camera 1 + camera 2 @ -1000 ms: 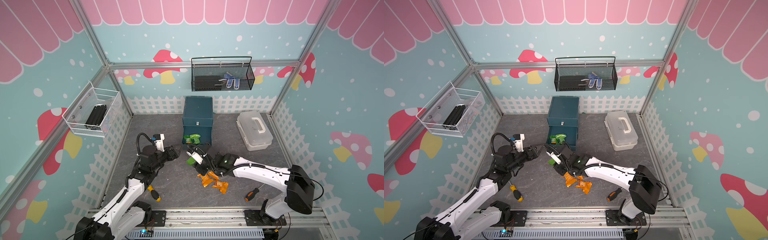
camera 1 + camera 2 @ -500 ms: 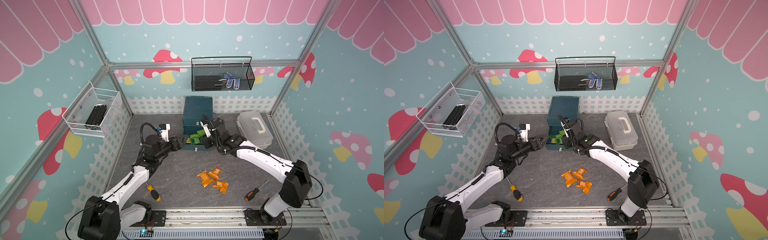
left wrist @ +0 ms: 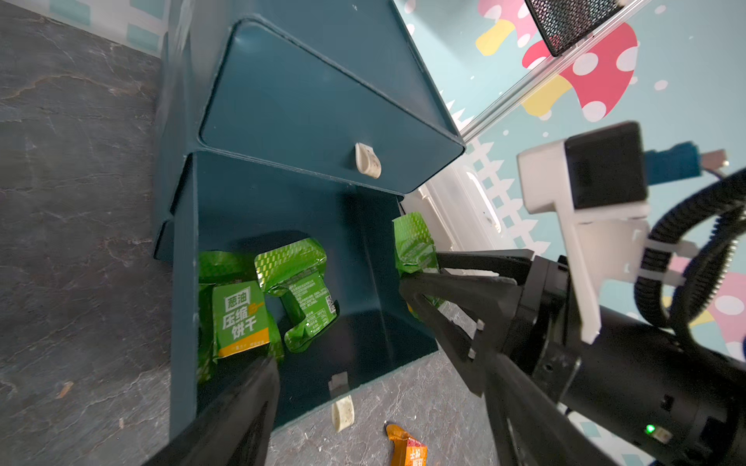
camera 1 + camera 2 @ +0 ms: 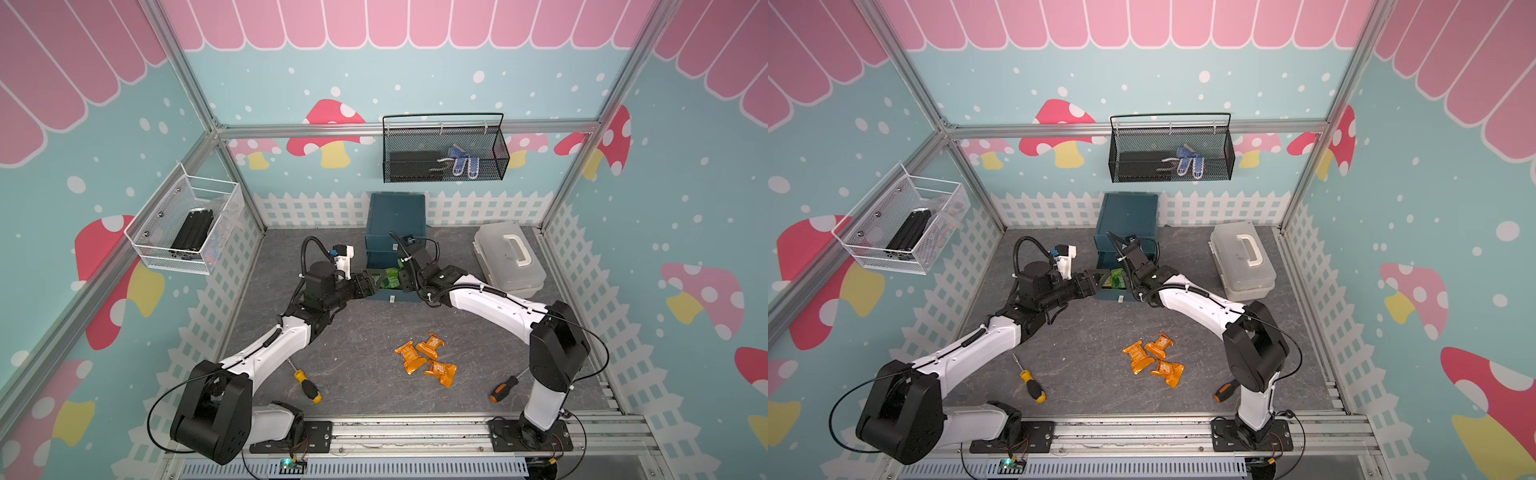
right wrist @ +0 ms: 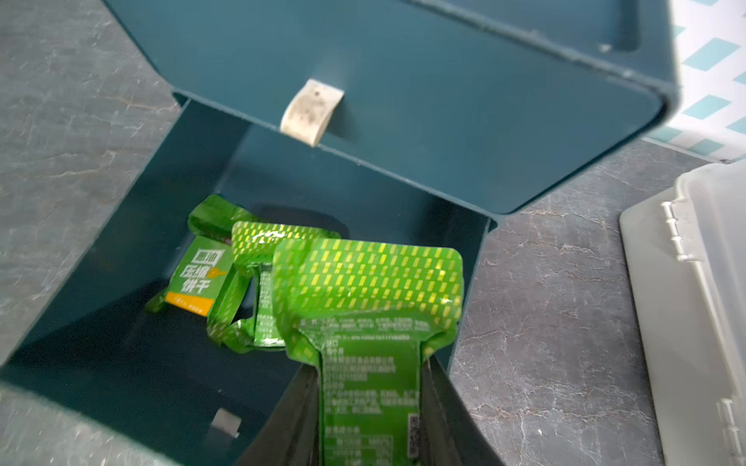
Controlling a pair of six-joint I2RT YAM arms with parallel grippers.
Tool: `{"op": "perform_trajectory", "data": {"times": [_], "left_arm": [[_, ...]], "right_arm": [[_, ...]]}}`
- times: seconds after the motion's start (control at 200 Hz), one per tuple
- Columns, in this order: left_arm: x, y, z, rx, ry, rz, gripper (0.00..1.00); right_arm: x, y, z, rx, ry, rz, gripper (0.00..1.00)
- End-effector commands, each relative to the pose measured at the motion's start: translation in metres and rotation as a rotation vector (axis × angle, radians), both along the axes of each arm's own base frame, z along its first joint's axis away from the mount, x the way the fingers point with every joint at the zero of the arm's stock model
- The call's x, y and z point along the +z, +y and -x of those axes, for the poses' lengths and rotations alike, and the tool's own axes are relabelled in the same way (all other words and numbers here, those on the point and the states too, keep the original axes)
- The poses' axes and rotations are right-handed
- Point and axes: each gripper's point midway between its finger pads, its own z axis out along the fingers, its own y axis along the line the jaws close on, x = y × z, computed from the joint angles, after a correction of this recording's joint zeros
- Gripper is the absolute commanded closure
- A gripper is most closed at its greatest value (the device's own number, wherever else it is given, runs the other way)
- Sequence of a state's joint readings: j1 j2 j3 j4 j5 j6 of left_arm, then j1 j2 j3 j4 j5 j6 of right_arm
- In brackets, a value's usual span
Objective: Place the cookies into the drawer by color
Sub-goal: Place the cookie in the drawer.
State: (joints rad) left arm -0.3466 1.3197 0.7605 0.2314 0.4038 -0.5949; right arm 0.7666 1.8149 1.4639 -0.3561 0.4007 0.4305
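Pinching a crinkly green foil snack packet (image 5: 367, 290) by its lower half, the right gripper (image 5: 371, 363) holds it upright at the near side wall of the pulled-out lowest drawer (image 5: 101, 262) of the dark teal boxy cabinet (image 4: 395, 216). Its fingers hide the packet's bottom end. Just beyond its fingertips, two more green foil packets (image 3: 242, 314) lie overlapping on the drawer floor. The left gripper (image 4: 371, 284), jaws spread and holding nothing, hovers at the drawer's opposite side. In both top views the arms mask most of the drawer. The closed drawer front (image 3: 315, 101) above conceals its contents. Three orange foil packets (image 4: 426, 359) lie much nearer the arms' bases than both grippers on the grey stone-patterned floor (image 4: 353, 353).
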Motion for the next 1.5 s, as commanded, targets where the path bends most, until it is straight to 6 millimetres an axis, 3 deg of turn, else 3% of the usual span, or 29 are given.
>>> {"op": "perform_trajectory", "data": {"times": [0.0, 0.12, 0.195, 0.22, 0.786, 0.916, 1.081, 1.281, 1.496], "left_arm": [[0.004, -0.003, -0.006, 0.005, -0.021, -0.042, 0.18], [0.001, -0.004, -0.009, 0.009, -0.016, -0.055, 0.18], [0.001, -0.005, -0.01, 0.007, -0.014, -0.057, 0.18], [0.0, -0.005, -0.01, 0.007, -0.013, -0.059, 0.18], [-0.009, -0.007, -0.013, 0.008, 0.004, -0.07, 0.18], [-0.009, -0.005, -0.014, 0.016, 0.003, -0.08, 0.18], [-0.01, -0.006, -0.014, 0.012, 0.006, -0.071, 0.17], [-0.01, -0.006, -0.015, 0.015, 0.006, -0.074, 0.17], [0.001, 0.003, -0.017, 0.015, -0.005, -0.08, 0.17]], "right_arm": [[-0.001, 0.001, -0.012, -0.076, -0.02, -0.015, 0.65], [-0.012, -0.001, -0.015, -0.107, -0.011, -0.008, 0.65], [-0.008, 0.0, -0.017, -0.119, -0.022, -0.02, 0.65], [-0.023, 0.002, -0.019, -0.12, -0.001, 0.0, 0.65], [-0.055, -0.002, -0.033, -0.192, 0.027, 0.092, 0.63], [-0.061, 0.0, -0.032, -0.185, 0.039, 0.098, 0.59], [-0.059, 0.001, -0.032, -0.174, 0.037, 0.093, 0.51], [-0.054, 0.002, -0.031, -0.159, 0.032, 0.085, 0.5], [-0.029, 0.021, -0.021, -0.039, -0.002, -0.003, 0.5]]}}
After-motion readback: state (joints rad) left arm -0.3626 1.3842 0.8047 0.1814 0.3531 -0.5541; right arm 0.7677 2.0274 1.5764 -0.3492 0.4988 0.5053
